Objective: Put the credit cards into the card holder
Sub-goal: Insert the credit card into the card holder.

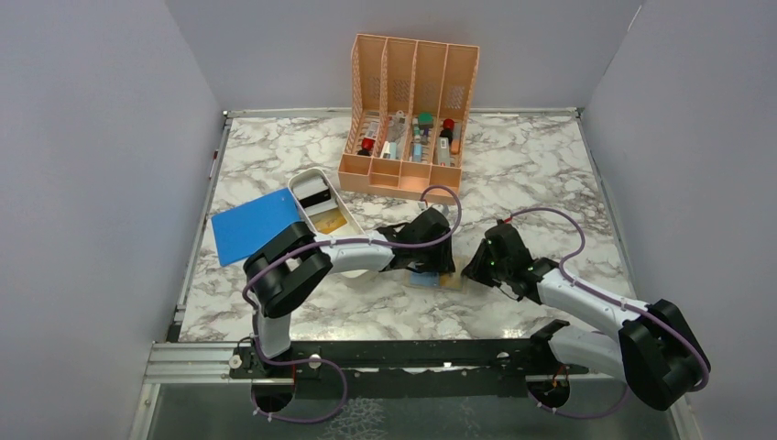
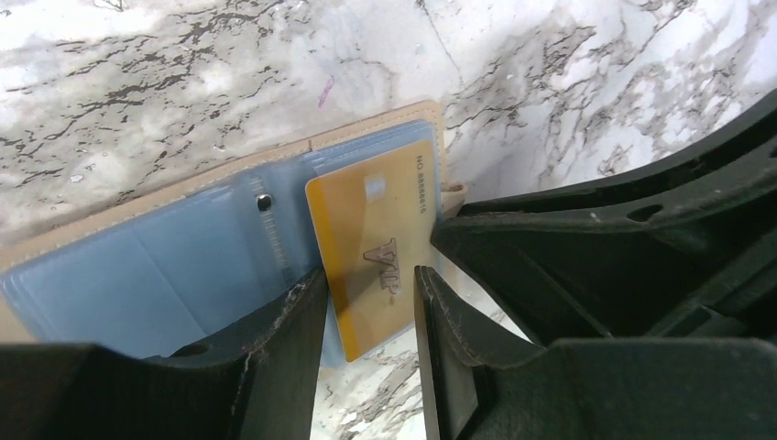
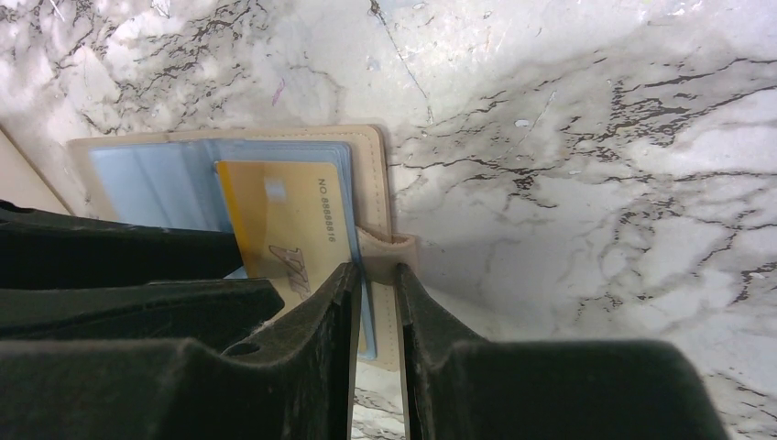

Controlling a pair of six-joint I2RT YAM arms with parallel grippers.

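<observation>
The tan card holder (image 2: 137, 206) lies open on the marble, its clear sleeves facing up. A gold credit card (image 2: 371, 247) marked VIP rests slanted on the right sleeve, with its near end still over the sleeve. My left gripper (image 2: 371, 273) straddles that card with one finger on each long edge, part open around it. In the right wrist view the card (image 3: 284, 220) lies beside the holder's tan border (image 3: 371, 174). My right gripper (image 3: 374, 268) is narrowly shut on the holder's snap tab and right edge. In the top view both grippers meet over the holder (image 1: 440, 280).
An orange slotted rack (image 1: 410, 110) with small items stands at the back. A white oblong tray (image 1: 316, 197) and a large blue sheet (image 1: 252, 226) lie to the left of the arms. Walls close in the table on three sides.
</observation>
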